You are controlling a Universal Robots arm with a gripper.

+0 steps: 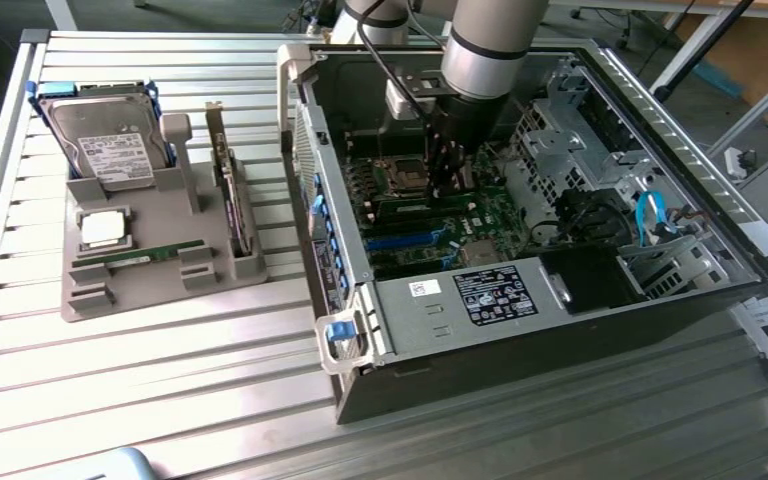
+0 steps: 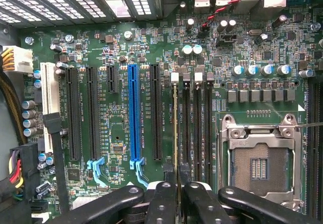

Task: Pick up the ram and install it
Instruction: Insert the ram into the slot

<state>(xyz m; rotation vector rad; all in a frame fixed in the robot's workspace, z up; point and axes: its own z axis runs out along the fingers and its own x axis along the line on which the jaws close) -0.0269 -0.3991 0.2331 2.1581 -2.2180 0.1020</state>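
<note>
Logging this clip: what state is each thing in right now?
Computer case: side open, board exposed.
Memory stick: edge-on in the pincer, standing at a slot on the board.
Pincer: shut on the memory stick, down inside the case.
Processor socket: open, empty.
Blue slot: empty.
Hard drive: leaning in the grey holder.
Processor chip: lying in the holder.

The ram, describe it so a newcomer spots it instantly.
Inside the open computer case, find the black memory slots beside the processor socket. The ram is the thin board seen edge-on in the gripper, over the slot farthest from that socket; the other slots lie empty.
</note>
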